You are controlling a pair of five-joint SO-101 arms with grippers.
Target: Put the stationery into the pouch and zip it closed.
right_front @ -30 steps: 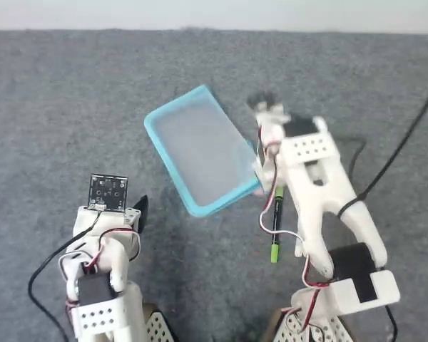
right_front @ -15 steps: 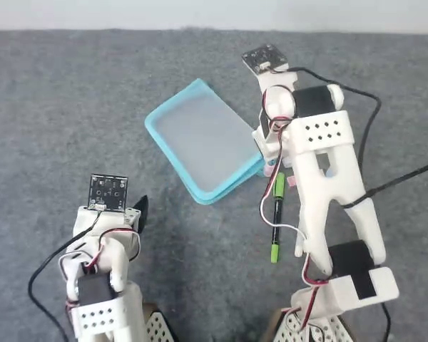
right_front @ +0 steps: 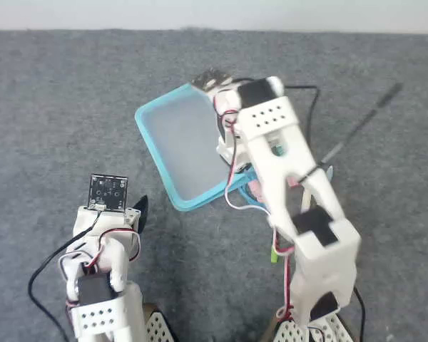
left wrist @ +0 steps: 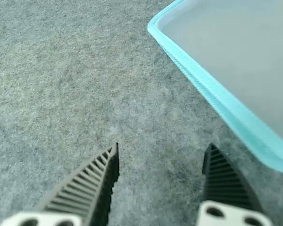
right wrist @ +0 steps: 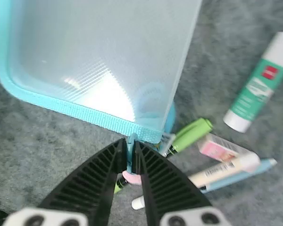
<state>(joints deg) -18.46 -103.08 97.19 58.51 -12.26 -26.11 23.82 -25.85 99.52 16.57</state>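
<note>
Looking at the labels first, you have a glue stick (right wrist: 258, 82) with a green-and-white wrapper and a small red patch; its print is too small to read. The pink eraser (right wrist: 221, 149) carries a sleeve with marks you cannot make out either.

Your pouch (right_front: 178, 142) lies flat on the grey carpet (right_front: 57, 85), translucent with teal edging. Its long axis runs roughly away from the arms, the near end angled toward the right arm.

Your right gripper (right wrist: 130, 143) sits at that near corner, its jaws pinched tight on the teal zipper pull (right wrist: 130, 157). Just beside the corner lies the green pen (right wrist: 191, 133), its capped end pointing toward the glue stick. A white pen with a blue tip (right wrist: 226, 172) lies next to the eraser, at an angle to it. All four pieces rest on the carpet outside the pouch.

Your left gripper (left wrist: 163, 147) hangs over bare carpet near the pouch's edge, jaws spread and holding nothing.
</note>
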